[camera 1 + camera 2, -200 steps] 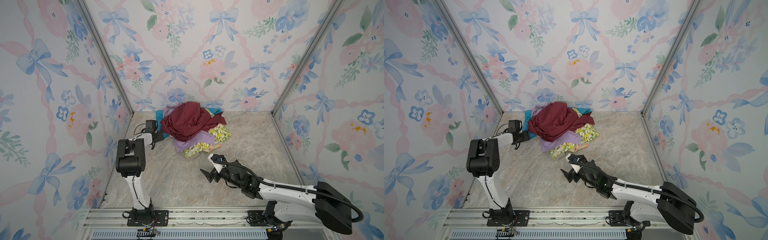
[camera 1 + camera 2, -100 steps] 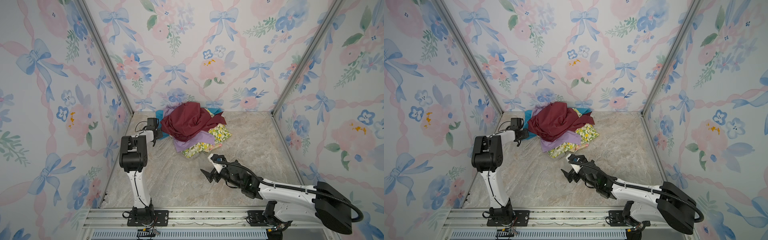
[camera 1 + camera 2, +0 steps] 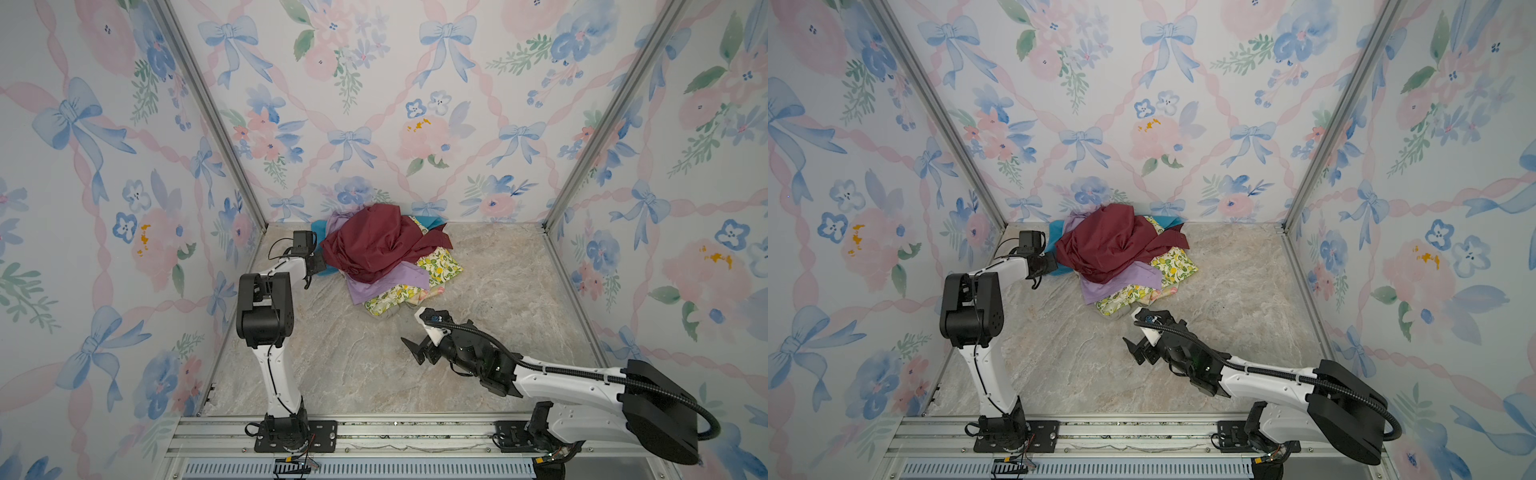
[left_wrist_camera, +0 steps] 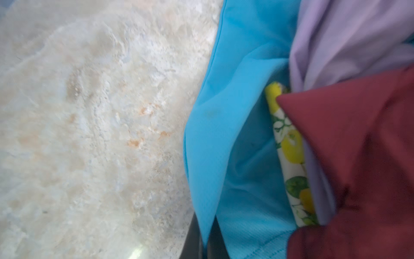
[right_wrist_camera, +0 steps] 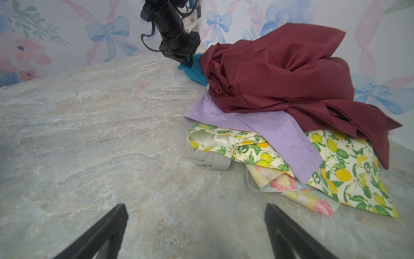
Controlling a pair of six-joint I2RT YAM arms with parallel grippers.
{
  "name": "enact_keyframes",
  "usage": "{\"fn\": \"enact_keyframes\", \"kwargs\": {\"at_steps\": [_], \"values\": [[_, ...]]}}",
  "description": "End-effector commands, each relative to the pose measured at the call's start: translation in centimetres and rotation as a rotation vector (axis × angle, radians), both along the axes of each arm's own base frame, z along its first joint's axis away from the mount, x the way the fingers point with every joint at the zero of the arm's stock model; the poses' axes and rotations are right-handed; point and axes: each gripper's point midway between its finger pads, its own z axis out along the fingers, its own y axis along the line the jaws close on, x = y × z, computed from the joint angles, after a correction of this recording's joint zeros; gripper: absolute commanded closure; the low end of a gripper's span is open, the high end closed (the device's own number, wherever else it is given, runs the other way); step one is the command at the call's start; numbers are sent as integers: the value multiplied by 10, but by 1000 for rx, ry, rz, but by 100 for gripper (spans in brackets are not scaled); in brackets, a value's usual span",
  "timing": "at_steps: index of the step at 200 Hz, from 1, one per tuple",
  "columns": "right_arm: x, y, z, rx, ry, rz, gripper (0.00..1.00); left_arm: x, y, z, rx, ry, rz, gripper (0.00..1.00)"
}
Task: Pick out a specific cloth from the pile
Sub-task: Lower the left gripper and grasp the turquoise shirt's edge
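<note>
The cloth is plain turquoise and lies at the left edge of the pile, mostly buried under it; small parts of the cloth show in both top views. The pile sits against the back wall, topped by a dark maroon fabric. My left gripper is shut on a raised fold of the cloth's edge, low on the table. My right gripper stands open over bare table, in front of the pile, holding nothing.
A lavender cloth, lemon-print fabric, a pink floral piece and a grey strip spread out from under the maroon one. Floral walls close in three sides. A metal rail runs along the front.
My left gripper reached in to the pile's left edge and shut on the turquoise cloth. The right arm has not moved.
</note>
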Motion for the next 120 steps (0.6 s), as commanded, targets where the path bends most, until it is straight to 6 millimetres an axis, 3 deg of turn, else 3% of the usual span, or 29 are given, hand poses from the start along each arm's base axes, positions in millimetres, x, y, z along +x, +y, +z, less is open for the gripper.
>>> {"fn": "enact_keyframes", "kwargs": {"at_steps": [1,75,120], "values": [[11,2,16,35,-19,-40,1,17,0,69,-39,-147,14,100],[16,0,15,36,-11,-75,1,23,11,167,-105,-359,107,100],[18,-2,14,31,-16,-86,1,36,-12,232,-204,-498,63,100]]}}
